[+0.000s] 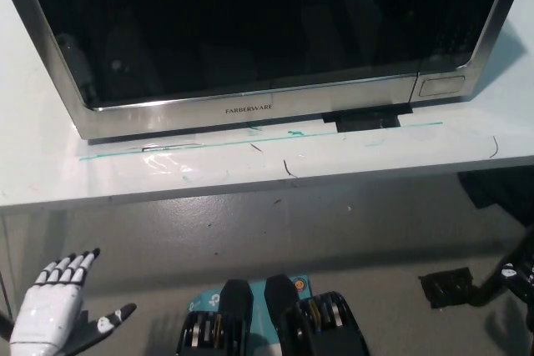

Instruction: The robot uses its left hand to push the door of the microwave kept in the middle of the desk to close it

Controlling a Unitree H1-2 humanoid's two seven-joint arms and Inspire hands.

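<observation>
From my remote seat, the microwave [267, 35] filled the top of the head view, sitting on the white desk [250, 164] from about ten o'clock across to two o'clock. Its dark glass door [242, 27] lay flush with the steel frame, closed, with the brand lettering along the lower trim near the centre and a small push panel [442, 84] on the lower right corner of the front, at roughly three o'clock from the lettering. A thin teal line [250, 140] ran along the desk surface just in front of the oven, and a few dark scuffs marked the white top near it. My left hand [52, 306] was low at seven o'clock, well apart from the microwave and below the desk edge, over the grey floor [292, 231]. Its fingers [71, 266] were spread and pointing up toward twelve o'clock, the thumb angled out toward three o'clock, and it held nothing. Of my right hand [516, 277] I could see only a dark sliver at the four o'clock edge; whether its fingers were wide or closed I could not tell. A piece of black tape [442, 285] lay on the floor just beside it.
</observation>
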